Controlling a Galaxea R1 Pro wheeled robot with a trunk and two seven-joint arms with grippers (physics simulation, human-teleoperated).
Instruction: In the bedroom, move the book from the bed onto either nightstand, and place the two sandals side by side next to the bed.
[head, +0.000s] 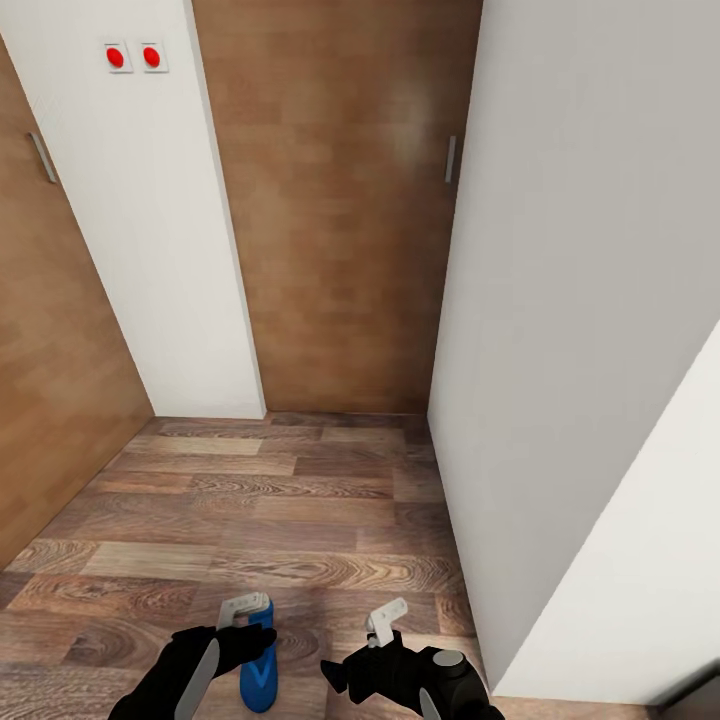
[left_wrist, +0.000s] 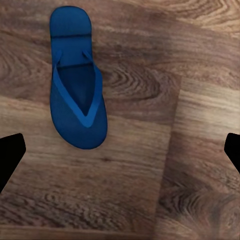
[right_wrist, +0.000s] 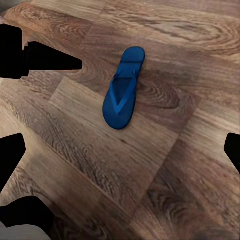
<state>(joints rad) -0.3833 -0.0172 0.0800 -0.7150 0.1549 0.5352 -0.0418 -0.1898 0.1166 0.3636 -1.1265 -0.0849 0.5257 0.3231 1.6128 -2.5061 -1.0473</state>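
Head view: robot faces a narrow recess. Floor (head: 300, 500) is wood-grain plank laminate, mid-brown with darker knots and swirling grain, boards laid crosswise to the view. Ahead stands a tall flat brown wooden door (head: 340, 220) with a slim grey metal bar handle (head: 450, 160) on its right edge. Smooth matte white wall panels (head: 560, 300) flank it on both sides. The left white panel carries a pair of white square plates with round red buttons (head: 134, 57). At far left, a second brown wood-veneer panel (head: 50, 350) with a short grey handle.

Task item in sight: one bright blue flat flip-flop sandal (head: 259, 668), lying sole-down on the floor at the bottom of the head view, directly under and partly covered by the left gripper (head: 246, 612). Left wrist view shows the sandal (left_wrist: 77, 85) clearly: elongated oval sole, matte, rubbery-looking, thin lighter-blue V-strap meeting near the toe end. Right wrist view shows the same sandal (right_wrist: 123, 89) alone on the planks.

Left gripper: black housing, black fingers, spread wide and holding nothing; it hangs above the sandal.
Right gripper (head: 385, 618): black fingers, black body, also spread wide and empty, just beside the sandal, apart from it.
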